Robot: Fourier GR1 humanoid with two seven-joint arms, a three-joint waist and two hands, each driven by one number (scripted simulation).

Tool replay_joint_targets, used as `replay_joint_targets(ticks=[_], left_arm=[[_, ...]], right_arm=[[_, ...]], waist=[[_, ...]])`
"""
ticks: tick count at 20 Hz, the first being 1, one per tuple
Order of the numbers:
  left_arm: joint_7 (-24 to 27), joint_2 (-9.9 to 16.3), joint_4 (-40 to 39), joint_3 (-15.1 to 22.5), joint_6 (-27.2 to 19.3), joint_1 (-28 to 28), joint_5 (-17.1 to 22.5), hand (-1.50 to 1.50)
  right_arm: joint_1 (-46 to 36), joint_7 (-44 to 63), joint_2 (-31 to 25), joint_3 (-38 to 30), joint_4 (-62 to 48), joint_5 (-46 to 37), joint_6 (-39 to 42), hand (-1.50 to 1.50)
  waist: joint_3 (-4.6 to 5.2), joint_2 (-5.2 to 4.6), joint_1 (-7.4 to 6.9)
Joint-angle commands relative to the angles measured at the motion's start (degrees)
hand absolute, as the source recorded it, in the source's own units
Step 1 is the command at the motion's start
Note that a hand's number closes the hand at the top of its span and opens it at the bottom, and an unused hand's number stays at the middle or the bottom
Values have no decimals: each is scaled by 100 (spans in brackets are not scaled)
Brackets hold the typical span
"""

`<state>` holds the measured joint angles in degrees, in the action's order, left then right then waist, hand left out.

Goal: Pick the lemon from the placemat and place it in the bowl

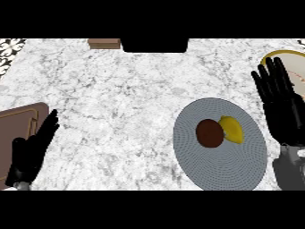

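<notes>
Marble counter (115, 103) fills my view, white with grey veining, patterned tile at the far corners. Grey round placemat (221, 165) sits right of centre. Lemon (232, 129) lies on the mat, upper middle, touching or just beside a brown round item (209, 133) on its left; I can't tell what that item is.

Right hand (283, 105) is up over the counter just right of the mat, fingers straight and slightly spread, pointing away from me. It holds nothing. Lemon is left of and nearer me than the fingertips, roughly level with the wrist, apart from the hand, no contact. Grey forearm (293, 167) comes in from the lower right corner.

Bowl (298, 67), white with a yellow rim, sits at the far right edge, partly cut off. My right fingers overlap its left rim in view; I can't tell whether they touch it.

Left hand (31, 150) rests at the lower left, fingers straight and together, angled up to the right, empty. It lies at the edge of a brown board (6, 129) at the left edge. Well apart from the lemon.

Small brown box (104, 43) at the far edge, beside a black block (154, 44).
</notes>
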<state>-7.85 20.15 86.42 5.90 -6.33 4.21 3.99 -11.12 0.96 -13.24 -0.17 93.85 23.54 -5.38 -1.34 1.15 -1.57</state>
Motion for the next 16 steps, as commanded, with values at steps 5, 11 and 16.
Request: replay_joint_targets(ticks=[5,11,16], left_arm=[[389,-264,689,430,640,-922,207,0],[283,-835,508,861,778,-1369,241,0],[512,-766,633,959,879,-946,89,0]], right_arm=[[263,-440,-314,-510,-296,97,365,150],[373,-1311,-96,-201,-1813,-823,259,-150],[-240,-1749,-905,45,-2451,-2031,318,-150]], waist=[[131,-118,267],[128,-141,153],[132,-134,54]])
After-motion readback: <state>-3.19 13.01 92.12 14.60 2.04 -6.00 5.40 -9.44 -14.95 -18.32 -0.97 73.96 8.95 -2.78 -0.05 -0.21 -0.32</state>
